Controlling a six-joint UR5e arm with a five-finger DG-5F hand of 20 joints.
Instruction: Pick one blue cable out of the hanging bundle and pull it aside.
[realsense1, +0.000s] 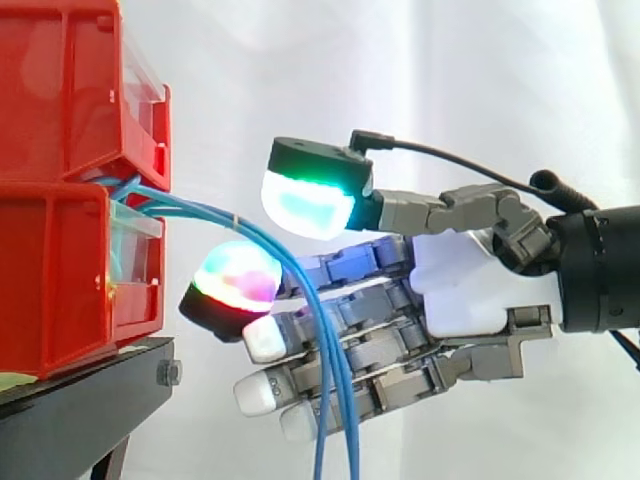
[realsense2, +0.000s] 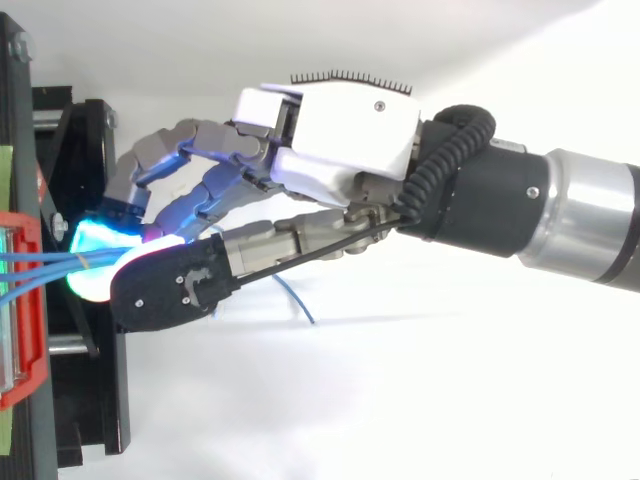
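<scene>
Several thin blue cables come out between two stacked red bins and arc down past the hand. The hand reaches in from the right. Its thumb pad glows green and cyan just above the cables. One finger is curled under them, and its pad glows red and green. The two pads close on a blue cable from above and below. The other fingers stay stretched out behind the hanging strands. In the top view, the cables run from the bin rim into the pinch.
The bins stand on a black stand at the left. A loose blue cable end hangs below the hand. A white curtain lies behind, with free room to the right and below.
</scene>
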